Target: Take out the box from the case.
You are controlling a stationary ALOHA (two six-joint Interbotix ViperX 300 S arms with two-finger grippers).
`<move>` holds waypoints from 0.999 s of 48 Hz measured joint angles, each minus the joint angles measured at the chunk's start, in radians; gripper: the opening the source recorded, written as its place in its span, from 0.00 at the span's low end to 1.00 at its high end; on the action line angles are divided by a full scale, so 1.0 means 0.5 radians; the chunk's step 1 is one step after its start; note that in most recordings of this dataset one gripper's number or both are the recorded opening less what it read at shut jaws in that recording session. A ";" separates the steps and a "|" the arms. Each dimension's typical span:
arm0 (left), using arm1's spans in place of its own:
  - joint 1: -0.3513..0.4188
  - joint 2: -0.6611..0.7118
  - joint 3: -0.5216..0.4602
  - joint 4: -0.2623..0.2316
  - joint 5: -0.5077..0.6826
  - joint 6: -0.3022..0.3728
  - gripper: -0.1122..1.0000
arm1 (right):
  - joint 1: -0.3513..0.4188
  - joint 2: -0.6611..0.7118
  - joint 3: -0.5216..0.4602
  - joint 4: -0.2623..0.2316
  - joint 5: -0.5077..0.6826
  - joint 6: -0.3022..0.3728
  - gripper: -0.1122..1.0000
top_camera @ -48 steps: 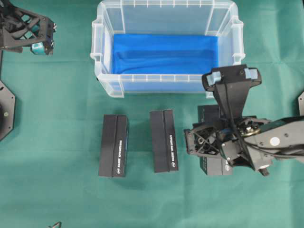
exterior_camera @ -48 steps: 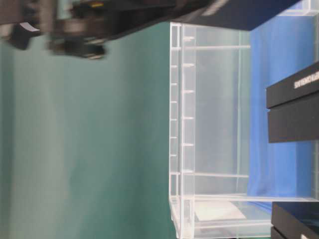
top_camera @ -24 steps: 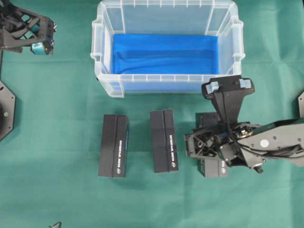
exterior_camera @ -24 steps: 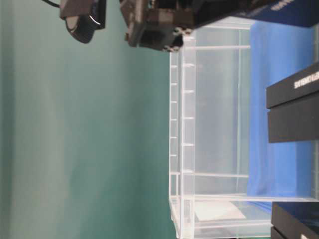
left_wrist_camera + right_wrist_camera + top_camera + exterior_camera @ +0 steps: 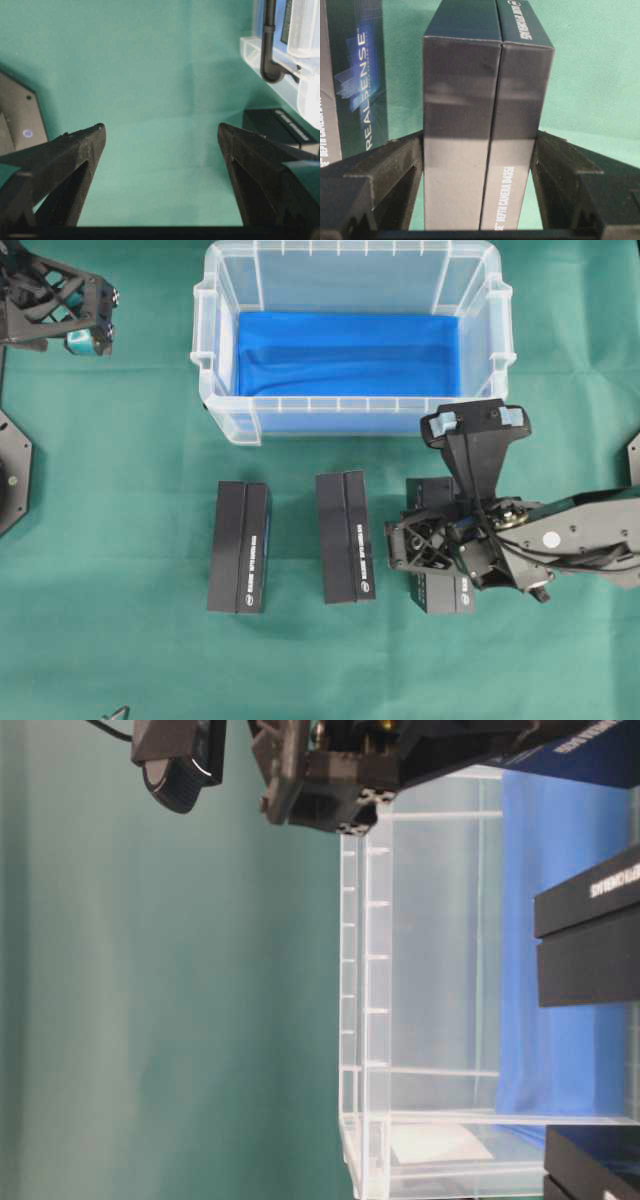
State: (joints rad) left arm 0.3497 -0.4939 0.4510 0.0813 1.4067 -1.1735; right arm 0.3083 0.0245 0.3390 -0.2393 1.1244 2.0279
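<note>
Your right gripper (image 5: 480,150) is closed on a dark box (image 5: 487,100) — both fingers press flat against its long sides, so the jaws stand only as wide as the box. In the overhead view that gripper (image 5: 440,545) sits at about four o'clock from the middle of the frame, with the held box (image 5: 440,585) mostly hidden beneath the wrist. Whether it already rests on the green cloth (image 5: 130,660) or hangs just above it, you cannot tell from here.

Just beside it, at nine o'clock, lie a second box (image 5: 345,537) and a third box (image 5: 239,547), side by side, apart from each other. The case (image 5: 205,370) stands at twelve o'clock from your gripper, outside the held box's footprint; its blue lining shows bare.

Your left gripper (image 5: 160,150) is spread wide with nothing between its fingers, parked at ten o'clock, well apart from everything.

By my reading you are at the set-down step — the last box is out. Next, make sure it is seated on the cloth, then part the jaws and lift straight up so the box doesn't tip.
</note>
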 measured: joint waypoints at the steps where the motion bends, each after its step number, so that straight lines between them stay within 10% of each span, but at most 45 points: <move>1: 0.000 0.000 0.000 0.000 0.000 -0.003 0.96 | 0.003 0.000 0.000 0.000 0.000 0.000 0.70; 15: 0.000 0.000 0.000 0.000 0.000 -0.003 0.96 | 0.003 -0.012 -0.003 0.006 0.003 -0.003 0.72; 23: 0.000 0.000 0.000 0.000 0.000 0.000 0.96 | 0.003 -0.025 -0.015 0.009 0.067 -0.003 0.96; 48: 0.000 0.000 0.000 0.000 -0.003 -0.003 0.96 | 0.000 -0.071 -0.043 0.012 0.117 -0.012 0.93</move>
State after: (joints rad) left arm 0.3497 -0.4939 0.4510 0.0813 1.4051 -1.1750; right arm 0.3083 -0.0107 0.3175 -0.2332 1.1827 2.0218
